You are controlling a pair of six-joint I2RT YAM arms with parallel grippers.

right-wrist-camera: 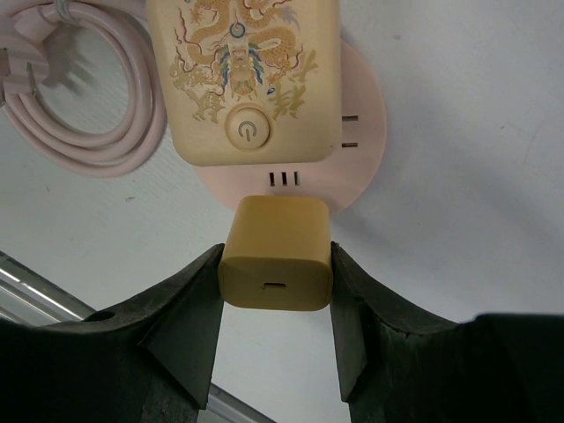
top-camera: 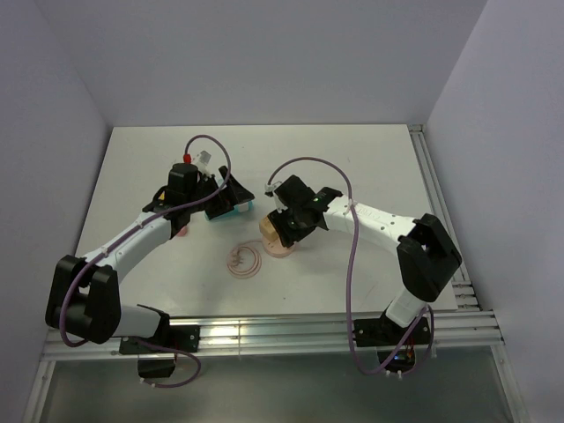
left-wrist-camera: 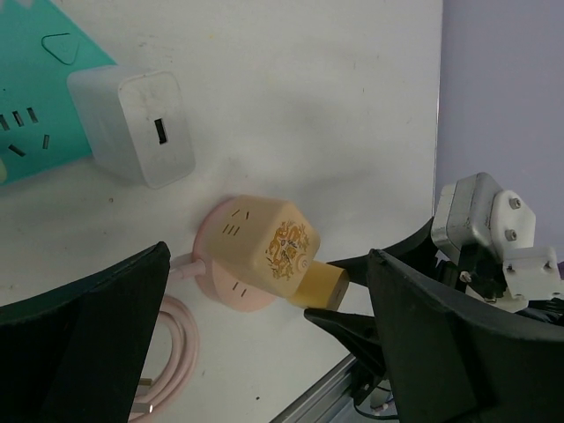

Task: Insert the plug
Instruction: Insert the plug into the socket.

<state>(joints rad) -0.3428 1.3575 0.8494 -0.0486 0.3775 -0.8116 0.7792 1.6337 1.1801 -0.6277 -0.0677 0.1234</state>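
Yellow plug point(right-wrist-camera: 276, 256) just clear of dragon-printed cube socket point(right-wrist-camera: 242, 79), on the side nearest its power button, pinched between right gripper point(right-wrist-camera: 275, 291) fingers. Left gripper point(left-wrist-camera: 269, 256) spread wide, holding nothing, facing the cube. Pink cable point(right-wrist-camera: 88, 106) coiled beside the cube; white charger point(left-wrist-camera: 132, 128) near it.

- A robotics lab test cell
- Bare white table point(top-camera: 352, 159) boxed in by plain lavender walls point(top-camera: 264, 53)
- Aluminium rails point(top-camera: 264, 333) along its near edge, with two cabled robot arms point(top-camera: 132, 236) bolted there
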